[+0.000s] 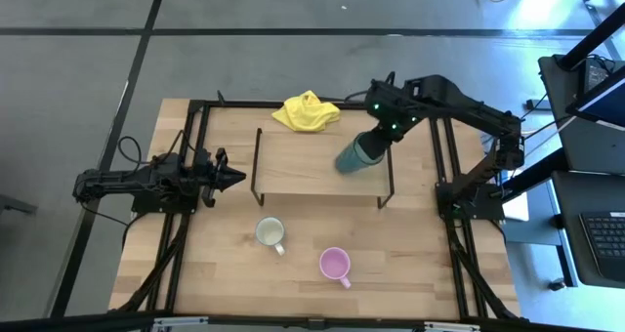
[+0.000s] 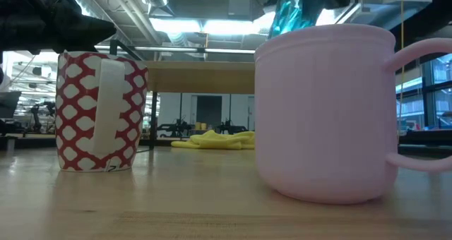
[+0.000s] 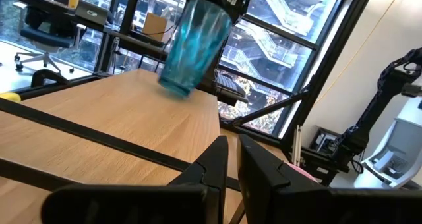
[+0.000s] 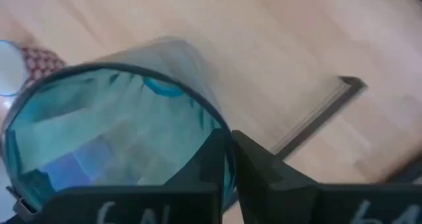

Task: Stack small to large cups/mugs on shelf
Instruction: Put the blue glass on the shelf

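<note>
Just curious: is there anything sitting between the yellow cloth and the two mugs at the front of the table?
Yes, the shelf, seen in the high view, crosses between the yellow cloth and both mugs.

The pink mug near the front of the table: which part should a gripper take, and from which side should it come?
Probably the rim, from above. The pink mug stands upright with its mouth open upward, so one finger can go inside the wall and one outside. Grip the wall away from the handle, which points toward the front edge. Open tabletop surrounds it; the white-cream mug stands apart.

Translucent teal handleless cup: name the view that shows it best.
Left wrist view: the translucent teal handleless cup hangs tilted, whole, above the light-wood shelf. High view shows it small, low view only a sliver, right wrist view just its rim, pinched by the right gripper.
</note>
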Available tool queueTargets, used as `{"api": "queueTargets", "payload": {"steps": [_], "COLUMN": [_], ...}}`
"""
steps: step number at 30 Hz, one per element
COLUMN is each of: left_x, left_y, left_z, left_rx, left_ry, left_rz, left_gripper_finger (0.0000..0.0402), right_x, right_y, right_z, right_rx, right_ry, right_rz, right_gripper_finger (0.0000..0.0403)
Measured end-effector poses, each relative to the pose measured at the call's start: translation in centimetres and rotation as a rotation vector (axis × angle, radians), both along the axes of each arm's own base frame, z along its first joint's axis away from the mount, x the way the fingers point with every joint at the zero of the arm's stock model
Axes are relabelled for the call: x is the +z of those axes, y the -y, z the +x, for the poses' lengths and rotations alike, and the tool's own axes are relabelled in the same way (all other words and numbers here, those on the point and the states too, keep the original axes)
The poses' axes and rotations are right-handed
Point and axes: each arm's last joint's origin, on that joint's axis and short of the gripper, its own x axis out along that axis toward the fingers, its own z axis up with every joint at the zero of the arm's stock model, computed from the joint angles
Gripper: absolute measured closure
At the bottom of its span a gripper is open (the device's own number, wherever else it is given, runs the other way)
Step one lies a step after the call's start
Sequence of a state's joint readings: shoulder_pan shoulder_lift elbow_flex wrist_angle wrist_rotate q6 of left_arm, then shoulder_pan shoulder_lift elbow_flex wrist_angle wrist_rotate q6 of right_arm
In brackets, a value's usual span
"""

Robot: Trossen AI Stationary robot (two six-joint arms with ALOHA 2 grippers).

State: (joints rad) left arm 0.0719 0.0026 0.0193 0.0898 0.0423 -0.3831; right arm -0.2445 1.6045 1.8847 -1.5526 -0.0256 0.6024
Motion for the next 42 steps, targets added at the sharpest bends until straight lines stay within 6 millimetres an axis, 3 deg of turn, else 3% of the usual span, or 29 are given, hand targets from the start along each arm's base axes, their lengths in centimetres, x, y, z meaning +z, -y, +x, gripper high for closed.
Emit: {"api": "queueTargets", "payload": {"steps": [4,14,20,42], "left_x": [0.0,0.0,0.0,0.0], "left_y": [0.0,0.0,0.0,0.0], "left_z": [0.0,0.0,0.0,0.0], "left_rx": [0.0,0.0,0.0,-0.001], "left_ry": [0.0,0.0,0.0,0.0], "left_rz": [0.0,0.0,0.0,0.0], "left_gripper_finger": [0.0374,0.0374,0.0374,0.0374], "right_x": [-0.8,3.0,2.9,2.8], "right_y": [-0.3,-0.2,-0.2,0.0], "right_z": [0.1,-0.8,-0.8,-0.6], "right_rx": [0.005,-0.072,-0.089,-0.038], "right_ry": [-0.041,0.074,0.101,0.097], "right_rz": [-0.036,-0.116,0.016,-0.01], "right_gripper_finger": [0.038,0.0389,0.0381,0.0379]}}
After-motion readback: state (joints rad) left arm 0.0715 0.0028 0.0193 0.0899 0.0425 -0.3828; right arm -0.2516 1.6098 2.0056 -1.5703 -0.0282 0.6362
